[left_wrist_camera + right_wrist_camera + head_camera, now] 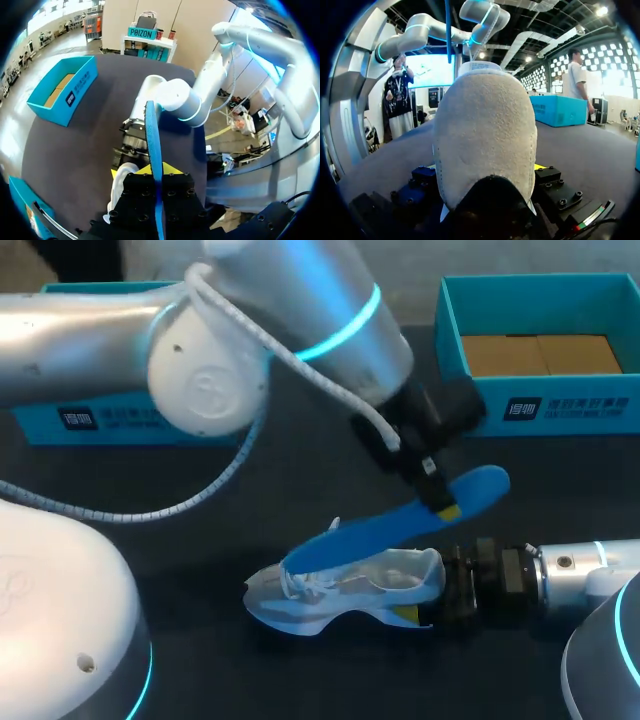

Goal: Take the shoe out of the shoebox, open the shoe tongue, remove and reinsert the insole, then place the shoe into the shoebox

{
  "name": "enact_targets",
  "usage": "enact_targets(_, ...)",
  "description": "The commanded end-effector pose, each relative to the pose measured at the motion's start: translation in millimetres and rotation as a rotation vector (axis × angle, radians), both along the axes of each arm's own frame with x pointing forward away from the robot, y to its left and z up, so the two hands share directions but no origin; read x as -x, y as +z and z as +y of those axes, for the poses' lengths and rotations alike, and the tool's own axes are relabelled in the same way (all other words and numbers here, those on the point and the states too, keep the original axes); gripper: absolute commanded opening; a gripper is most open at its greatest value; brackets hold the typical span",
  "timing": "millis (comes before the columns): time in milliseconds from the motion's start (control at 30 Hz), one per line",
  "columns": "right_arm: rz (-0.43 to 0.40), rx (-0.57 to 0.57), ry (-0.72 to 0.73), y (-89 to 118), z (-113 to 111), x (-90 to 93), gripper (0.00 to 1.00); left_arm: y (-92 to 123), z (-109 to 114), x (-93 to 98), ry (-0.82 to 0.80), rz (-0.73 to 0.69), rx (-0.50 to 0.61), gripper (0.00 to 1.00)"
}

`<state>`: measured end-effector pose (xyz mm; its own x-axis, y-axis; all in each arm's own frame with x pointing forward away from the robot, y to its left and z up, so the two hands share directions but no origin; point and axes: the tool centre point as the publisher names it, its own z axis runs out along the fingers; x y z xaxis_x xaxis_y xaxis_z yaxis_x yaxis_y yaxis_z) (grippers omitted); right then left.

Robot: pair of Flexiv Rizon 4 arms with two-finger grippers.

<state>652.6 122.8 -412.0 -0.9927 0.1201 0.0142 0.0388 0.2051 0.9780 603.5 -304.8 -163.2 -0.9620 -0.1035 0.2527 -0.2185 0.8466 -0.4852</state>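
Left pincer (440, 504) is clamped on the blue insole (400, 523), fingers narrow, gripping near its heel end. The insole is off the worktop (300, 485) and tilted: its heel end is raised toward the far right, and its toe end dips down over the lace area of the shoe (330, 592). Cannot tell if the toe end touches the shoe. In the left wrist view the insole (153, 145) is seen edge-on, running straight out from between the yellow tips of the left pincer (158, 171), with the shoe (119, 186) under it.

Right pincer (422, 592) grips the white shoe at the heel, one yellow tip showing under the heel. The shoe lies on the worktop near the front edge, right of middle, with its toe pointing left. In the right wrist view the heel of the shoe (485, 135) fills the space between the fingers of the right pincer (487, 172).

Left arm (300, 300) reaches past the middle from the left. Right arm (585, 565) lies low along the front right.

An open blue box (455, 330) sits at the far right corner, and a second blue box (100, 420) sits along the far edge at left.
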Motion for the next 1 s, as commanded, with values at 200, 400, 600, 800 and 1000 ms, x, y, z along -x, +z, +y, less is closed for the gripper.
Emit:
enact_targets(200,-0.001,0.001,-0.003,-0.1,0.7,1.0,0.0,29.8,41.9,-2.0,0.022,0.068,0.182,0.0)
enact_targets(400,-0.001,0.001,-0.003,-0.1,0.7,1.0,0.0,48.0,53.8,5.7,0.005,0.115,0.284,0.0)
enact_targets(600,-0.001,0.001,-0.003,-0.1,0.7,1.0,0.0,67.7,59.0,15.7,-0.005,0.153,0.367,0.0)
enact_targets(800,-0.001,0.001,-0.003,-0.1,0.7,1.0,0.0,97.3,62.7,16.7,0.008,0.16,0.42,0.0)
enact_targets(1000,-0.001,0.001,-0.003,-0.1,0.7,1.0,0.0,97.3,62.7,16.7,0.008,0.16,0.42,0.0)
